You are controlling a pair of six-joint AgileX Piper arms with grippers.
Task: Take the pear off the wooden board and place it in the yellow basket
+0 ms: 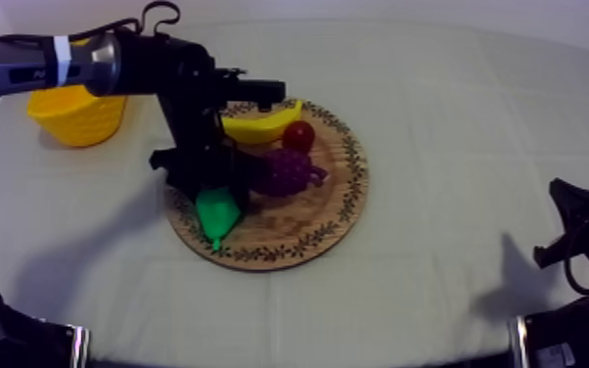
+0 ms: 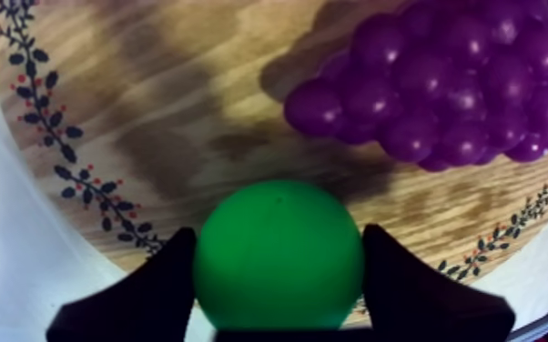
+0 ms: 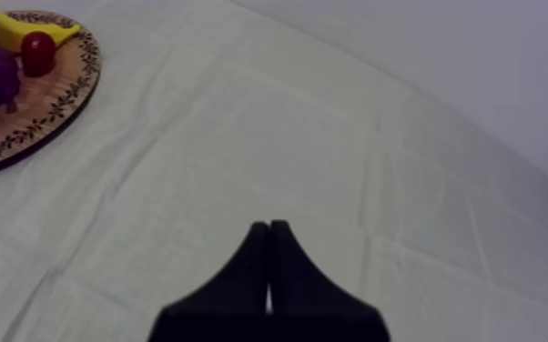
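Clearly my left gripper (image 2: 278, 241) pinched the green pear (image 1: 216, 211) beside the bunch of grapes (image 2: 451, 82) over the wooden board (image 1: 328, 210), perhaps touching the wood. My right gripper (image 3: 268, 227) had its fingers pressed together above the cloth (image 3: 332, 136).

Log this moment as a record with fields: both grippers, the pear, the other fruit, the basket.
left gripper: shut on pear, over the board
right gripper: shut on nothing, above bare cloth at the right side
pear: green, held beside the grapes
board: holds grapes, banana, small red fruit
basket: yellow, at the far left, apart from the board
task: pear not yet in basket
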